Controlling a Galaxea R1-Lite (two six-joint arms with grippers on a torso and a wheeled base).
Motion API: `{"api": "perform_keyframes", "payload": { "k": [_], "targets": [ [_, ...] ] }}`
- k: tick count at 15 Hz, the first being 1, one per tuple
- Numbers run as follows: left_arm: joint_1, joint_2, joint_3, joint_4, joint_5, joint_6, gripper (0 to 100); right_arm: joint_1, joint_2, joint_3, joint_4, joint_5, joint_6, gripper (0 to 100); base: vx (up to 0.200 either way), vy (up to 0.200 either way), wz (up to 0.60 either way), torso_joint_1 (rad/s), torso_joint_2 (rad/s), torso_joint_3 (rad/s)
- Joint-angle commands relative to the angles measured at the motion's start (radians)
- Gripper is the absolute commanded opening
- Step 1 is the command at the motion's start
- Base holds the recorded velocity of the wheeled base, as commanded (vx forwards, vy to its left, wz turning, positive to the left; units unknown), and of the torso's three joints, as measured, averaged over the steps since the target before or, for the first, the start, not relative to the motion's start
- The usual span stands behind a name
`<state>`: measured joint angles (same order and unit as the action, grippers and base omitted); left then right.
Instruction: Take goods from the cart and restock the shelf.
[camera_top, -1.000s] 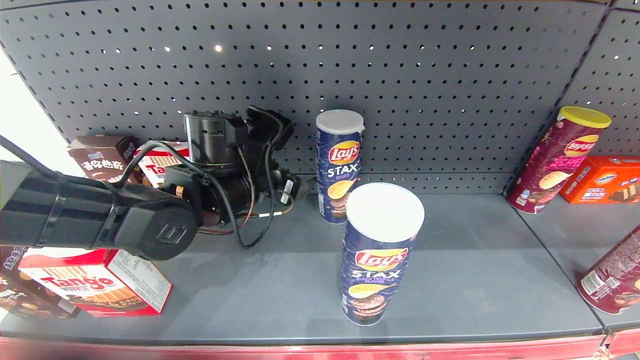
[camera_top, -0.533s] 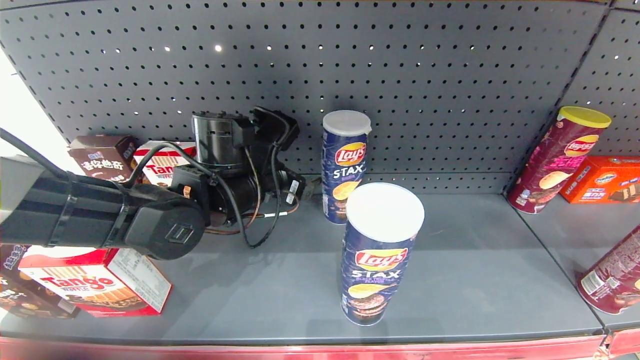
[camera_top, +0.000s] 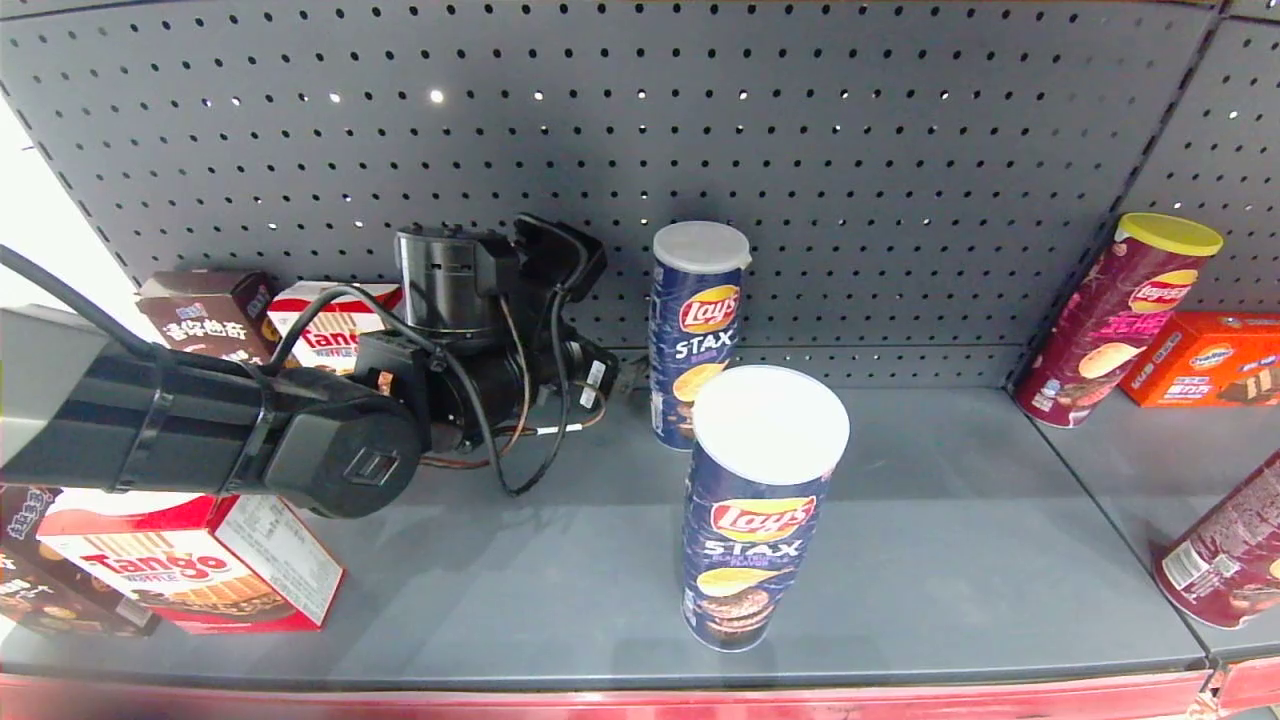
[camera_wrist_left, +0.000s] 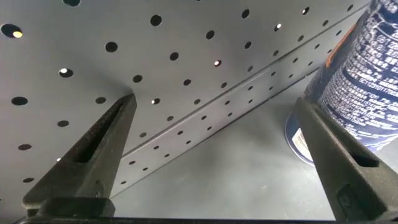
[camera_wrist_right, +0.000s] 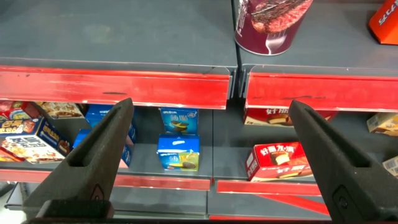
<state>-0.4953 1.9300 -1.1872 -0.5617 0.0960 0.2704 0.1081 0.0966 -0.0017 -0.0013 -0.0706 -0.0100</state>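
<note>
left gripper (camera_wrist_left: 214, 102), jaws spread and empty, sits just left of the rear chip can (camera_top: 697, 330) on the shelf (camera_top: 950, 540). a second chip can (camera_top: 757, 510) stands upright in front of the rear chip can.

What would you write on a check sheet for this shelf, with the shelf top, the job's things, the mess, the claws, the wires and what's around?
Surface: grey shelf, flat, bare at the right of the cans.
Job's things: rear can upright by the back wall; front can upright nearer the edge; both blue.
Clutter: red box and brown box at left; purple can and orange box at right.
Claws: left claw open, empty, beside the rear can; right claw open, empty, facing a lower shelf's red edge.
Cables: black wires loop off the left wrist.
Surroundings: pegboard behind; small boxes on lower shelves.
</note>
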Motion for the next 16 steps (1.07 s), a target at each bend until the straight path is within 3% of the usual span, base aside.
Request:
{"api": "perform_keyframes", "payload": {
  "k": [1, 9, 16],
  "targets": [
    [0.000, -0.002, 0.006, -0.001, 0.001, 0.000, 100, 0.001, 0.002, 0.000, 0.000, 0.000, -0.001, 100, 0.000, 0.000, 0.00, 0.000, 0.00, 0.000],
    [0.000, -0.101, 0.115, -0.007, -0.001, 0.009, 100, 0.001, 0.002, 0.000, 0.000, 0.000, -0.001, 100, 0.000, 0.000, 0.00, 0.000, 0.00, 0.000],
    [-0.043, -0.097, 0.103, -0.014, -0.015, 0.009, 100, 0.001, 0.002, 0.000, 0.000, 0.000, -0.001, 100, 0.000, 0.000, 0.00, 0.000, 0.00, 0.000]
  ]
}}
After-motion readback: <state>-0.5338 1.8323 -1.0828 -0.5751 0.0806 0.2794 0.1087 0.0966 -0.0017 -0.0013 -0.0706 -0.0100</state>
